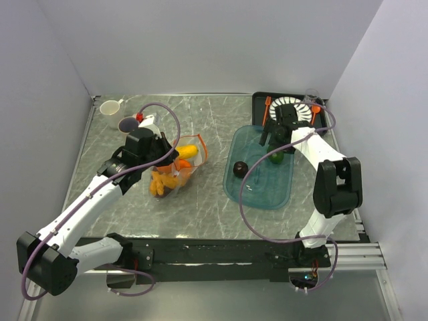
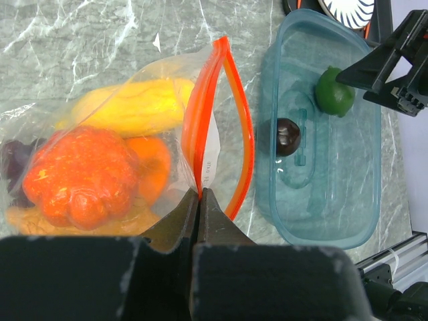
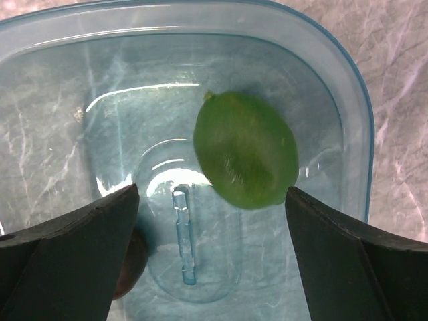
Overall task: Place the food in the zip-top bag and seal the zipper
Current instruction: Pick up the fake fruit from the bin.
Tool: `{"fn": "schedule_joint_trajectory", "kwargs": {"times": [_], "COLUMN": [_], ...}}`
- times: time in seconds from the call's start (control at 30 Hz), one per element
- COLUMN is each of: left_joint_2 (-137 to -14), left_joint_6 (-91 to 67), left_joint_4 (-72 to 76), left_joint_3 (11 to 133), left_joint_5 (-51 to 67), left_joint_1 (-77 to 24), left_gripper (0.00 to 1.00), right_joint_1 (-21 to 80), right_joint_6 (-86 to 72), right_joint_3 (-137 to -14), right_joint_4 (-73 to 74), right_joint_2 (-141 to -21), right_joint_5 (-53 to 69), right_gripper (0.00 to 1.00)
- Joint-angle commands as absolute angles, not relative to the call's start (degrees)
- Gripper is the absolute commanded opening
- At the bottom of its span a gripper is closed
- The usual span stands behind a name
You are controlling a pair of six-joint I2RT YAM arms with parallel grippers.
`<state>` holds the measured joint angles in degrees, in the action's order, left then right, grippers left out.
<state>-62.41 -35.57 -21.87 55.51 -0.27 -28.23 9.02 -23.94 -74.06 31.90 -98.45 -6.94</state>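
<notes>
Dark fruit [image 3: 134, 266] half hidden behind right claw [image 3: 210, 194], grapes [image 2: 11, 162] edge-cropped

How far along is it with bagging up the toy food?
Done: several food pieces lie inside the zip-top bag. In hand: the left gripper pinches the bag's mouth by the zipper, which gapes open; the right gripper hangs open over the green fruit. Left: that fruit and a dark one in the teal tray, then sealing.
</notes>
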Motion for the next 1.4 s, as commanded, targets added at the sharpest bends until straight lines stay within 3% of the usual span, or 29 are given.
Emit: {"fn": "schedule_joint_trajectory", "kwargs": {"times": [0.0,0.53,1.37], "left_joint_2": [-62.22,-62.49,-62.49], "left_joint_6": [-34.89,-34.54,-34.54], "left_joint_4": [-20.74,-20.92,-20.74], "left_joint_3": [56.95,57.48,57.66], "left_joint_5": [0.26,0.18,0.18], "left_joint_1": [-28.39,-28.39,-28.39], "left_gripper": [0.01,0.01,0.01], "right_joint_1": [7.47,6.68,6.24], "right_joint_6": [-22.50,-20.39,-20.92], "right_joint_3": [-77.61,-80.60,-76.82], "right_joint_4": [32.43,33.66,32.87], "right_joint_2": [-100.71,-106.52,-105.30], "right_joint_5": [-3.79,-1.75,0.70], "right_gripper": [0.93,0.90,0.82]}}
